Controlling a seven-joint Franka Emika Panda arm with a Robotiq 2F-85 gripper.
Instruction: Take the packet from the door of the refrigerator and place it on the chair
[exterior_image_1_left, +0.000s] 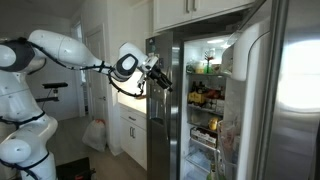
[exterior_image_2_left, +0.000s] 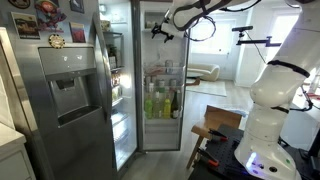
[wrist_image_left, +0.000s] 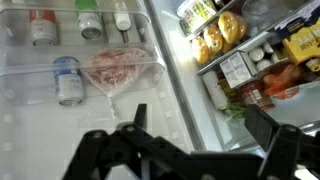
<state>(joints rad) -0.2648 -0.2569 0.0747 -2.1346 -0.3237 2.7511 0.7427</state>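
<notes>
Packet (wrist_image_left: 122, 68) beyond end effector (wrist_image_left: 197, 125), not touching

white cabinets (exterior_image_1_left: 195, 10) overhead; pale sofa (exterior_image_2_left: 204, 72) in bright far room; wood floor (exterior_image_2_left: 222, 95).

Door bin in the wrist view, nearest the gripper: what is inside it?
A clear packet with pinkish contents and, beside it, a can with a bluish label. The open gripper covers whatever lies lower in the picture.
</notes>
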